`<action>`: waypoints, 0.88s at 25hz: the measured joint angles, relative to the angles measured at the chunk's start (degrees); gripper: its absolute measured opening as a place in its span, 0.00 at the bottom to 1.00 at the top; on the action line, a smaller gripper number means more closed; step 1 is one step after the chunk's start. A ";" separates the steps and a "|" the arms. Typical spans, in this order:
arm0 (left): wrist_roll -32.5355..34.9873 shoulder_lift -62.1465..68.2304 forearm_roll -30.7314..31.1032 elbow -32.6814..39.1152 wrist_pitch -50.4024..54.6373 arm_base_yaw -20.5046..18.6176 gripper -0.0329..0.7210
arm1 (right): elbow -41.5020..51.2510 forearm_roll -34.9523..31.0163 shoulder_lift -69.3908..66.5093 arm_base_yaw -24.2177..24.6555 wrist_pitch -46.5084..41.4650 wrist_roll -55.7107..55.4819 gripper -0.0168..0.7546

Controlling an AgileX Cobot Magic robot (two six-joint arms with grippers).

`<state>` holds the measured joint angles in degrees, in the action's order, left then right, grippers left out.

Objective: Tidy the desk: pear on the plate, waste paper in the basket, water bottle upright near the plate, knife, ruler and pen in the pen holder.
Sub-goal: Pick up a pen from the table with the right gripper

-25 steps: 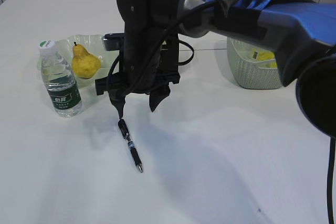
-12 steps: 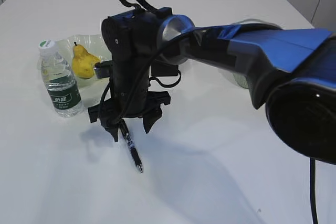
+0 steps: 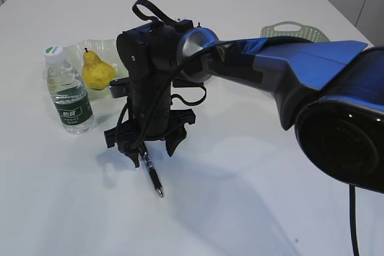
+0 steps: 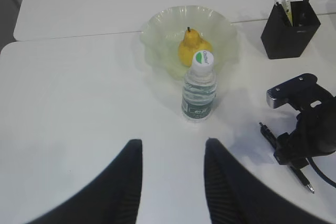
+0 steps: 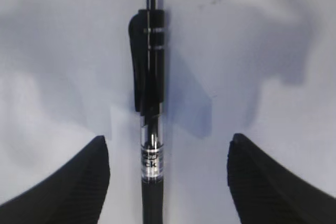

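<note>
R tool (image 3: 151, 150) low, jaws wide apart, L tool (image 4: 170, 182) raised, part-open

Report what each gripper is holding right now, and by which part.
Nothing is held. The right gripper has its jaws open on either side of the pen, which lies on the desk. The left gripper is open and empty.

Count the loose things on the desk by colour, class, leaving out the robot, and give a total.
Yellow: 1, pear
Green: 2, plate, basket
Clear: 1, bottle
Black: 2, pen, pen holder
Total: 6
</note>
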<state>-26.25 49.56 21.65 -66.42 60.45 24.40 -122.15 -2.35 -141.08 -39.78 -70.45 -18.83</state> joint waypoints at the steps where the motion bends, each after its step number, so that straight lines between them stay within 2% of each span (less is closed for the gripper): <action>1: 0.00 0.00 0.00 0.00 0.00 0.00 0.41 | 0.00 0.11 0.00 0.00 0.00 0.00 0.73; 8: 0.00 0.00 0.00 0.00 0.00 0.00 0.41 | 0.00 1.34 -0.12 0.00 0.11 0.21 0.70; 22: 0.00 0.00 0.00 0.00 0.00 0.00 0.41 | 0.00 1.79 -0.58 0.00 0.21 0.31 0.70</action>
<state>-26.25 49.56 21.65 -66.42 60.45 24.40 -122.15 -0.57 -141.66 -39.78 -70.23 -18.52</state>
